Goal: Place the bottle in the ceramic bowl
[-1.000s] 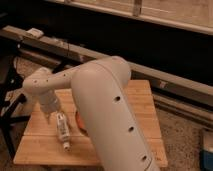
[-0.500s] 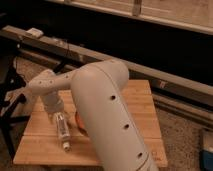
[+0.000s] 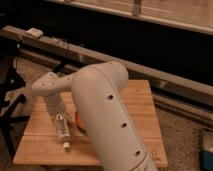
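Bottle: just beside ceramic bowl
Gripper: at bottle's upper end; hold cannot be told
Advice: clear the rim, lower gently

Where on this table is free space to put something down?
Bare wood shows on the table right of the arm in the picture, and left of the bottle. Crowded: the end effector at the bottle's far end, the ceramic bowl close beside.

The gripper is at the far end of the bottle lying on the table; the bowl, just beside, is mostly hidden by the arm.
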{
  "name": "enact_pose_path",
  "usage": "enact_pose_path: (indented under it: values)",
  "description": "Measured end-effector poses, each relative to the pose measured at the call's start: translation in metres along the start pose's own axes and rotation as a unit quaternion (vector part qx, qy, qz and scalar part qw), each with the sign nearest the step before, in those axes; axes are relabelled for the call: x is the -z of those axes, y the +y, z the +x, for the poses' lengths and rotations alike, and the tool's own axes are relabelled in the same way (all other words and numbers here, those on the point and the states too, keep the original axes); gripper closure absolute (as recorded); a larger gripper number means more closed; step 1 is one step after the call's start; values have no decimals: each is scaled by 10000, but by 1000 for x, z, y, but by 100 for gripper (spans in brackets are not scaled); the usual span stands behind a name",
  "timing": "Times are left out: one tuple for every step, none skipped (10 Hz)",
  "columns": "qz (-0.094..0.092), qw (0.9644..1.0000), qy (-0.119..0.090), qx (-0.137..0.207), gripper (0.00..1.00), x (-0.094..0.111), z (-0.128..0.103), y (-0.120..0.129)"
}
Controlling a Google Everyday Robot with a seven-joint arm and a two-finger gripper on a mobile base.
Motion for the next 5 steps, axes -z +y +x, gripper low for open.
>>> enact_pose_path:
  values:
    - [18,10000,50,68,39,-6,0,5]
    - [43,9999,87,116,45,-10,1,8]
    - [84,9997,126,190,56,-12,3,11]
    - [122,9995,143,267,66,-13,5,14]
    - [137,9993,127,323,78,-8,7,16]
